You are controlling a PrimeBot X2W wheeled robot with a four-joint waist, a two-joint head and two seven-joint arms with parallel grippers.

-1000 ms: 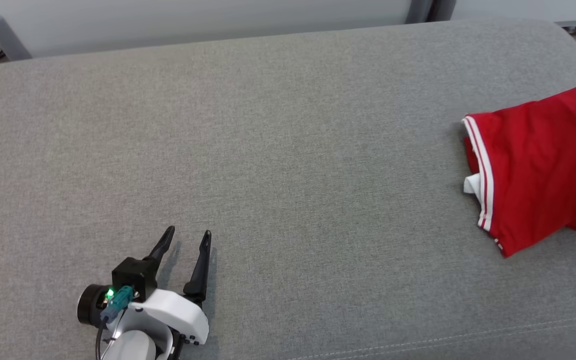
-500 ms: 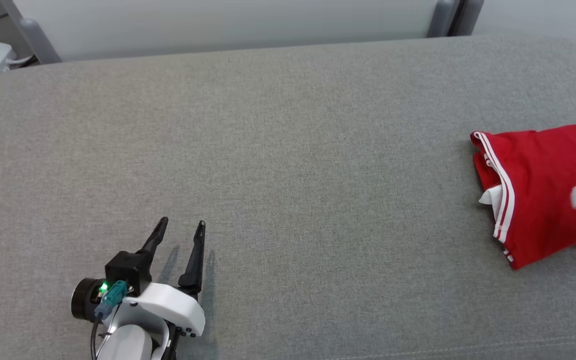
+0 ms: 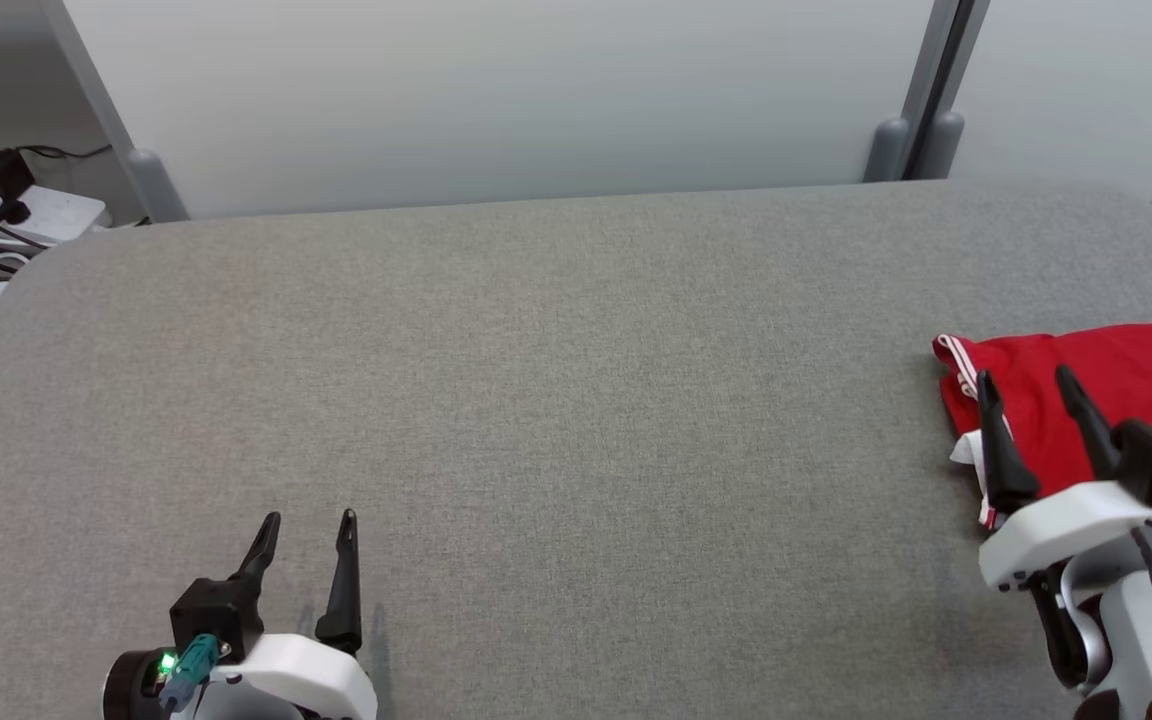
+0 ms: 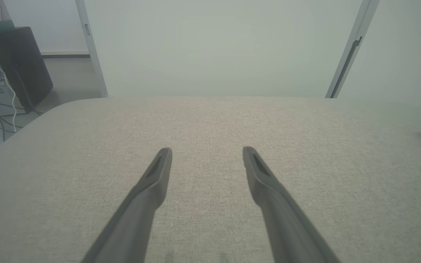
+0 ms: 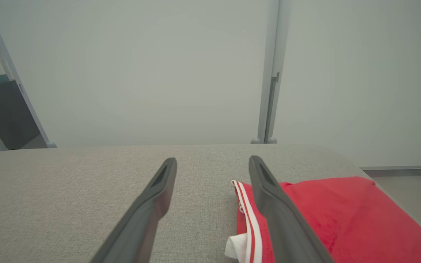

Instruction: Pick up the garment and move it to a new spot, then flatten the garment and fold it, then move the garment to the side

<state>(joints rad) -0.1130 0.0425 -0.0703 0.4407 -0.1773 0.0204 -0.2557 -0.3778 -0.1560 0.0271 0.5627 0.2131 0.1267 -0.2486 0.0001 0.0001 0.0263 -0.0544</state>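
Right, my right claw (image 3: 1024, 376) had just let go: jaws went from about half open to wide apart, nothing in them, fingers poised at the edge of the red garment (image 3: 1136, 375). Garment lay folded at the right end of the grey fabric table (image 3: 576, 400), white-striped hem facing inward. Left claw (image 3: 309, 517) stayed wide open, empty, well apart. Head camera had also shifted. I judged the move-aside step done.

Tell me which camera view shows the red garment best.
The right wrist view: the red garment is close and large, its white-striped edge clear. The head view shows it smaller, cut off and partly behind the right claw. The left wrist view catches a small red bit.
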